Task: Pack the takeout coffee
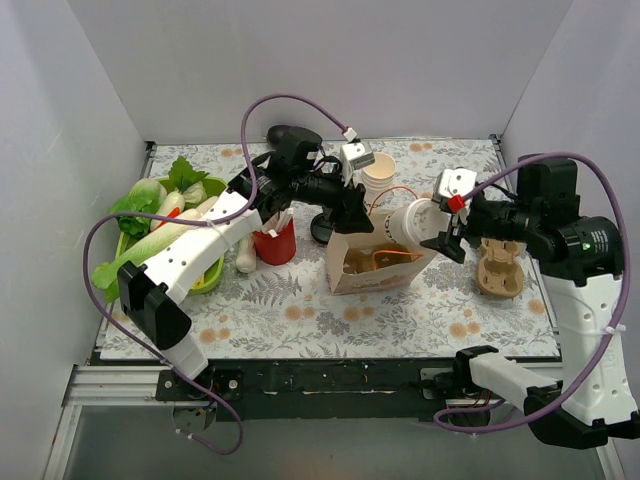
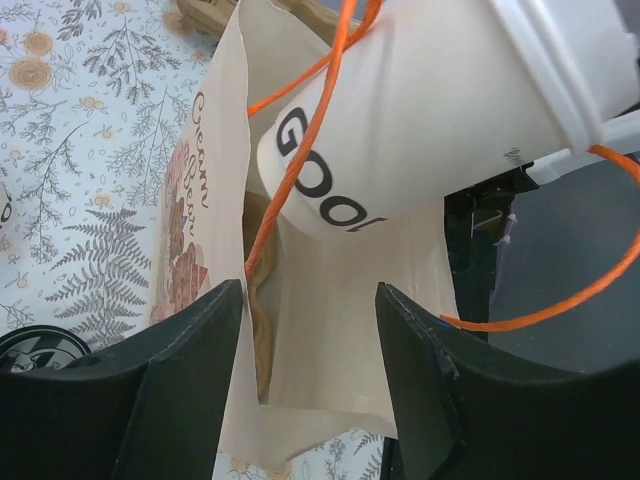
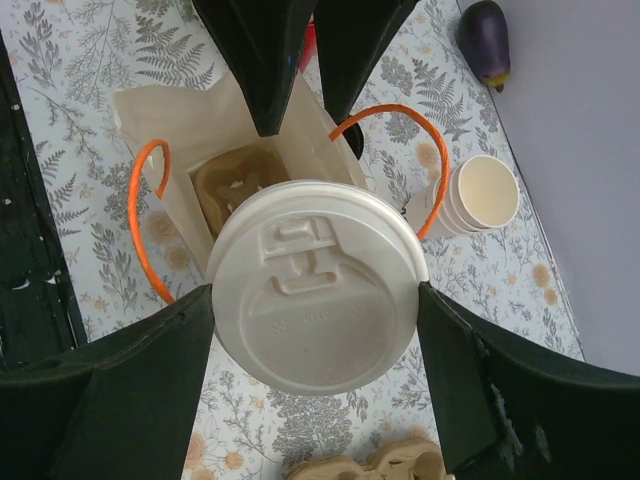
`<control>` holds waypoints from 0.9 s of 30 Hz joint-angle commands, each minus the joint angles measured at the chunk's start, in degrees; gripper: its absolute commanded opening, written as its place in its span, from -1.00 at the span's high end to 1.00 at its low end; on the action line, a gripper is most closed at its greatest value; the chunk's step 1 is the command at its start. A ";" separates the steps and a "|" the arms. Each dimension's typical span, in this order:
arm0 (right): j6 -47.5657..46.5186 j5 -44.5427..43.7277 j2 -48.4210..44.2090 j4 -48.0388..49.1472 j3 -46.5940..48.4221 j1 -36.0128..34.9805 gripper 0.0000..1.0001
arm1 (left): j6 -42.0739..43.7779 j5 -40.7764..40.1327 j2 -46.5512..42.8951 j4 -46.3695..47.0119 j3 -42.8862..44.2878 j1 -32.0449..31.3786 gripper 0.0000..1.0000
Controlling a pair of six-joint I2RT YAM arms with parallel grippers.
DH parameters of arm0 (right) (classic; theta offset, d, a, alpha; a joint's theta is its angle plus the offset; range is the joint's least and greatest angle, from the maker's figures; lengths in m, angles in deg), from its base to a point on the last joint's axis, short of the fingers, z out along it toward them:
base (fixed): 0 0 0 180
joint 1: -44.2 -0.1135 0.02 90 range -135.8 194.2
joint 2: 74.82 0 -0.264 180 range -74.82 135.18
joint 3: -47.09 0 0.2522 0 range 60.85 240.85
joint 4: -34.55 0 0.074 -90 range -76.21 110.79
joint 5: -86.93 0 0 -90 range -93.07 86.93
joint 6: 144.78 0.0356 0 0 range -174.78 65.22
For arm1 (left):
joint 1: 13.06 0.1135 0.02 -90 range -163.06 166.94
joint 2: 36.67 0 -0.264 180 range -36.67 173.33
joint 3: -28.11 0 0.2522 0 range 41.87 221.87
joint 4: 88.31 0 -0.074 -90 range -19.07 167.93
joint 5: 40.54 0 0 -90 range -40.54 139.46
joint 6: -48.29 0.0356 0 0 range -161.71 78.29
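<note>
The takeout coffee (image 1: 408,222), a cream paper cup with a white lid (image 3: 315,295), hangs tilted over the open mouth of a paper bag (image 1: 350,275) with orange handles. My right gripper (image 1: 445,232) is shut on the cup at its lid, one finger on each side (image 3: 315,300). The cup's base points into the bag in the left wrist view (image 2: 400,110). My left gripper (image 1: 352,212) is part open at the bag's far end wall (image 2: 340,330). A brown cardboard cup carrier (image 3: 235,180) lies inside the bag.
A stack of lidless cups (image 1: 378,172) stands behind the bag, and a flat black lid (image 1: 322,228) lies left of it. A red cup (image 1: 275,243) and a green basket of vegetables (image 1: 165,215) are at the left. A second cardboard carrier (image 1: 498,268) lies right. An eggplant (image 3: 485,40) lies by the back wall.
</note>
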 commanded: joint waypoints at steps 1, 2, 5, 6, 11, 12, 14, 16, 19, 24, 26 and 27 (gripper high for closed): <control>-5.19 2.28 2.78 -0.09 0.27 0.18 0.97 | -0.60 0.95 -4.83 1.42 -1.68 -0.17 -0.11; -5.45 2.37 3.22 -0.26 0.45 -0.17 0.97 | -0.69 1.13 -4.91 1.42 -1.86 -0.17 -0.11; -6.07 2.37 4.46 -0.26 0.63 -1.13 0.97 | -0.87 1.13 -5.53 1.51 -2.91 -0.17 -0.11; -6.24 2.19 4.55 -0.17 0.36 -1.57 0.97 | -0.95 1.31 -5.62 1.51 -3.18 -0.25 -0.10; -6.16 -0.87 4.72 -0.17 -2.70 -7.27 0.97 | -1.83 1.92 -6.58 1.68 -4.06 -0.17 -0.10; -6.07 -1.75 4.55 -0.17 -3.24 -8.51 0.97 | -1.92 2.10 -6.76 1.68 -4.06 -0.25 -0.10; -5.54 -4.21 3.67 0.18 -5.51 -12.01 0.97 | -2.10 2.27 -7.20 1.68 -4.50 -0.17 -0.10; -5.28 -5.62 2.45 0.18 -7.01 -13.96 0.97 | -2.10 2.45 -7.46 1.86 -4.76 -0.17 -0.09; -5.19 -7.91 0.86 0.09 -8.42 -15.81 0.97 | -2.19 2.62 -7.82 1.86 -4.85 -0.17 -0.09; -8.43 -12.04 -2.04 2.01 -12.45 -16.43 0.97 | -1.84 4.47 -8.43 1.68 -5.29 -0.17 -0.10; -9.67 -13.44 -3.71 2.90 -14.13 -16.87 0.97 | -1.66 5.00 -8.69 1.59 -5.64 -0.17 -0.10; -10.98 -13.71 -3.98 3.08 -15.01 -17.13 0.97 | -1.48 5.09 -8.87 1.51 -5.90 -0.17 -0.10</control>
